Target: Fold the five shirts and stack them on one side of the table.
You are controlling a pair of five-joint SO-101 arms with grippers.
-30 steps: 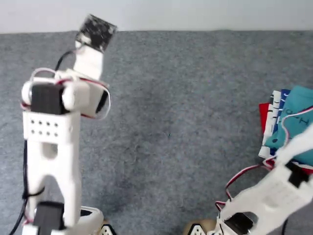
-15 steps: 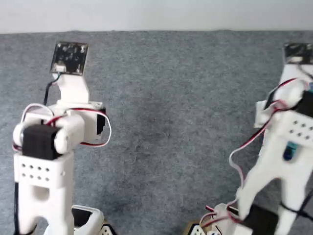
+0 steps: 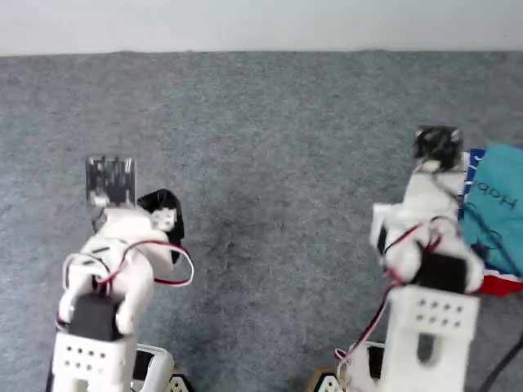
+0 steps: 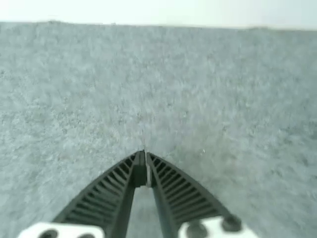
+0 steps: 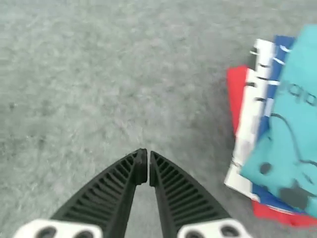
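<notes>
Right gripper (image 5: 144, 168) closed over grey table (image 5: 74, 74) — folded shirt stack (image 5: 277, 134) beside, teal on top

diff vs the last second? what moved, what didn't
Both arms folded back toward their bases. The left gripper came in from the table's far edge. The right arm, which was raised over the stack of shirts, came lower and settled beside it. Its right gripper is shut on nothing, as is the left. The stack stayed at the right edge of the table, with the teal shirt on top.
</notes>
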